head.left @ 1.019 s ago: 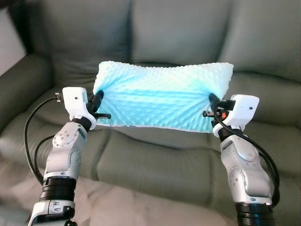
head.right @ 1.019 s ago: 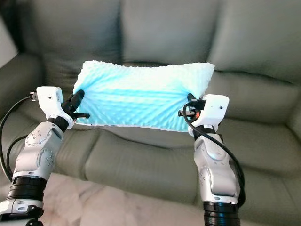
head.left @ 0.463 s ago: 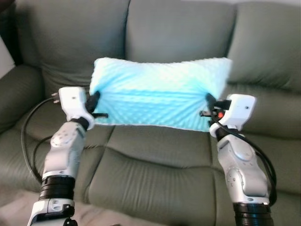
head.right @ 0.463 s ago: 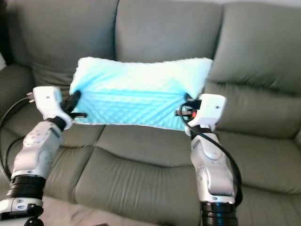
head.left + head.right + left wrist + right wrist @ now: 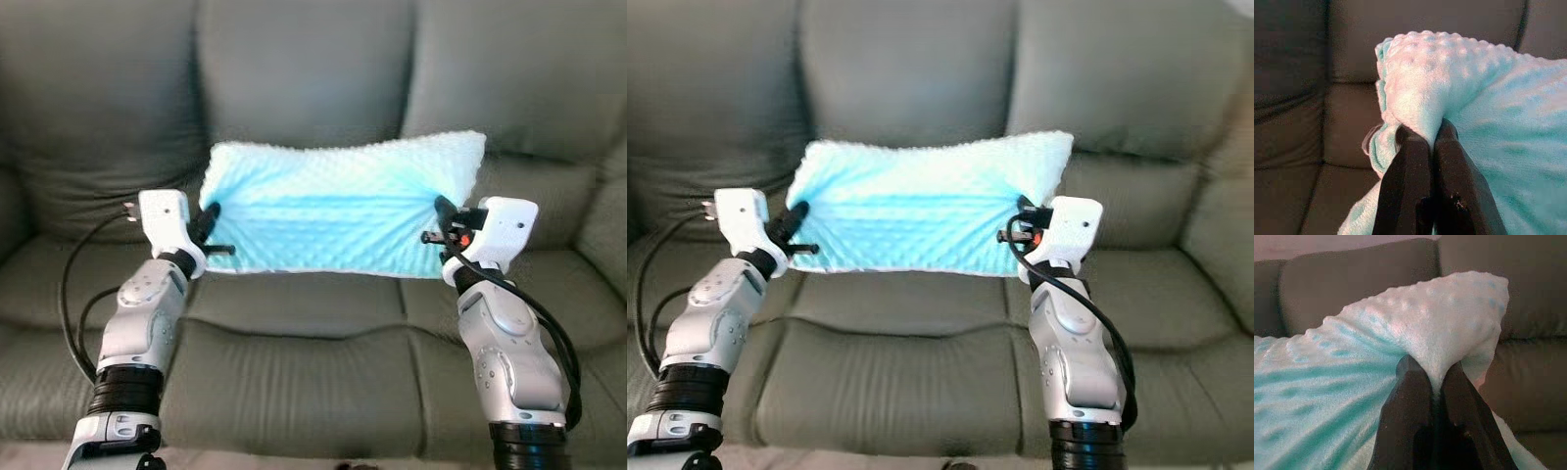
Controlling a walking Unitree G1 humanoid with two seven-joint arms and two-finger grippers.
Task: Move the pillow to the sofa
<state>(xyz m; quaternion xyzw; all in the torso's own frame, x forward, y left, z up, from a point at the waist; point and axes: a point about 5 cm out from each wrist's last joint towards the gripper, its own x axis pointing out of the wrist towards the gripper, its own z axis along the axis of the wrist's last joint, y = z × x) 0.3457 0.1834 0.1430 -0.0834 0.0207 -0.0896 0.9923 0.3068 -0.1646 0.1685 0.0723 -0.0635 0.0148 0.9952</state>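
Above the sofa (image 5: 294,392) seat, we hold the pillow (image 5: 338,206) stretched level, left gripper (image 5: 208,217) and right gripper (image 5: 443,211) each pinching an end.

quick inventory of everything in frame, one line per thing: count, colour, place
pillow: 1, light turquoise with a dotted texture, held in the air in front of the sofa's backrest, above the seat cushions, stretched between the two grippers
sofa: 1, dark grey-green leather look, seat cushions below the pillow, back cushions behind it
floor: pale strip along the bottom edge, in front of the sofa
left gripper: 1, black fingers on a white and silver arm, shut on the pillow's left end
right gripper: 1, black fingers on a white and silver arm, shut on the pillow's right end
cables: black, looping beside each forearm
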